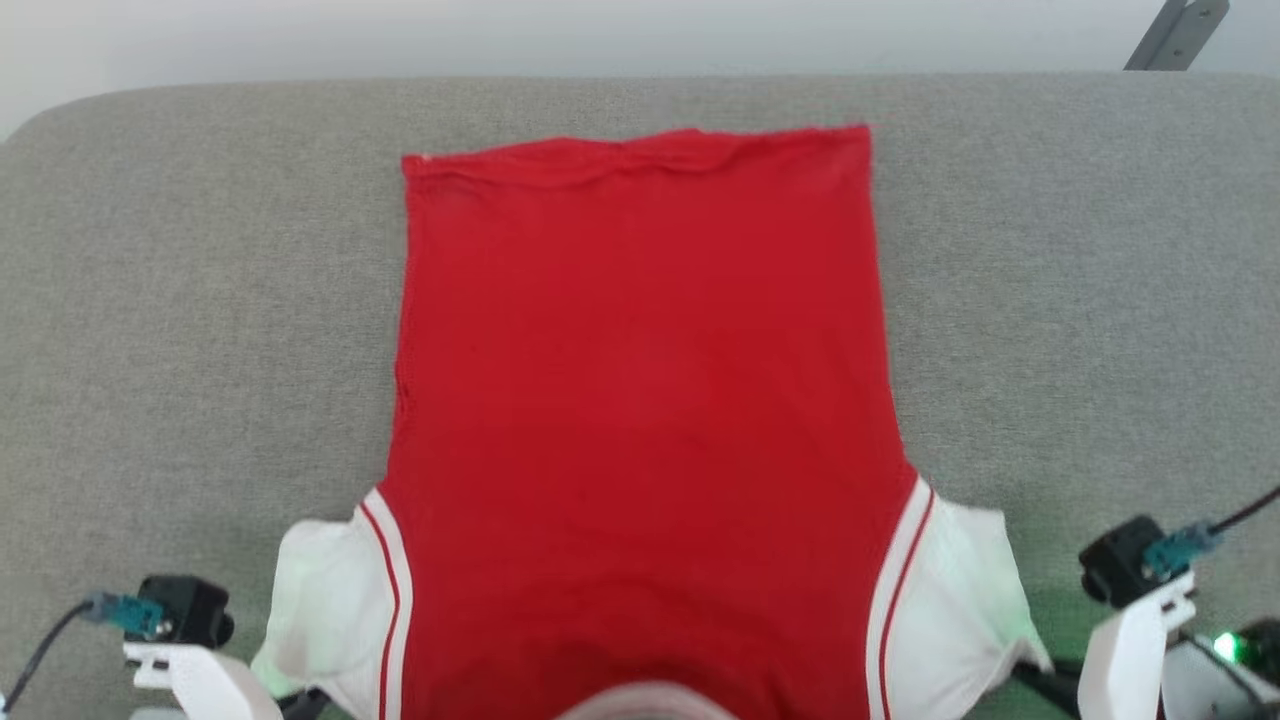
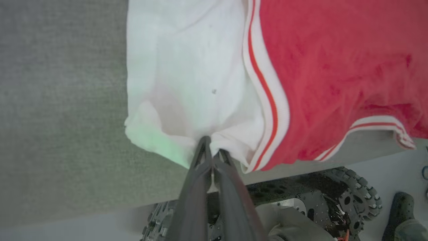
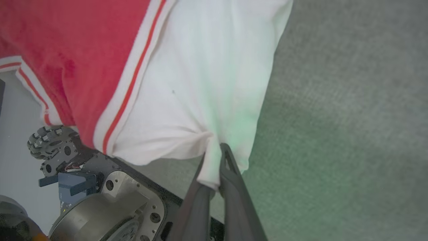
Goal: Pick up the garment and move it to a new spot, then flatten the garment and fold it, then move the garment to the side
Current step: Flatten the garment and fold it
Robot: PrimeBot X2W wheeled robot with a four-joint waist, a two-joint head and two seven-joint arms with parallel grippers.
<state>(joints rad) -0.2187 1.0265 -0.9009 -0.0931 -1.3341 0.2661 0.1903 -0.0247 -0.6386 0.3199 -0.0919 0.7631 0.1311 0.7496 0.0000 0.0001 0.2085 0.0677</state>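
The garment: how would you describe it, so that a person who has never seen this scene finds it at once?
A wide grey fabric surface spreads in front of the robot. Flat on its middle lies the garment, its near end reaching over the near edge. It is the one bright red thing there, with white sleeves edged in red-and-white stripes.

Left fingers (image 2: pixel 197 177), right fingers (image 3: pixel 235 187): pinched closed.

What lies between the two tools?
The red soft-fabric short-sleeved shirt, per the head view; wrist views show left tool and right tool pinching its white sleeves.
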